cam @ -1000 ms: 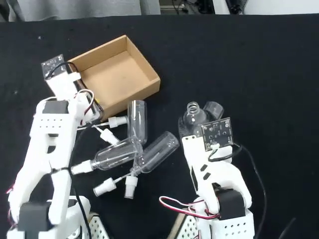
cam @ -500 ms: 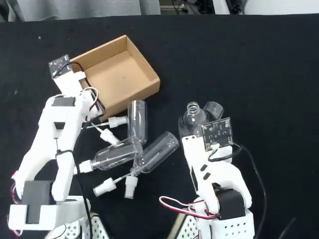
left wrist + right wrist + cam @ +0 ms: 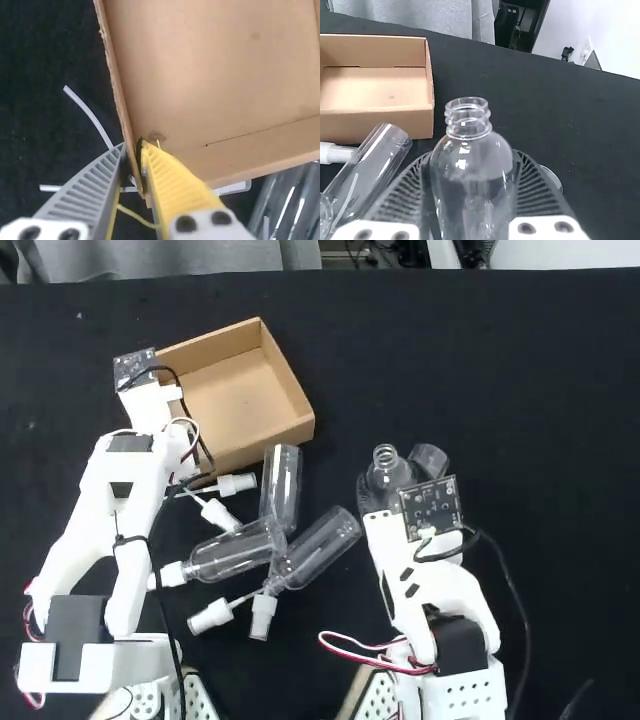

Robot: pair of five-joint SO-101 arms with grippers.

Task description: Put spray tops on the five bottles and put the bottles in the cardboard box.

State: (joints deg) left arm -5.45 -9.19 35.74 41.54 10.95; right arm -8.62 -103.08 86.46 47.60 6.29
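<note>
One bottle [image 3: 469, 142] stands neck-up in the right hand [image 3: 472, 172]; left hand [image 3: 134, 151] pinches the cardboard box [image 3: 200, 75].

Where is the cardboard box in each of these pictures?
High view: cardboard box, upper left.
Left wrist view: close up, its wall pinched by the left gripper.
Right wrist view: beyond the open bottle.
Shared landmark: the lying bottle beside the box.
</note>
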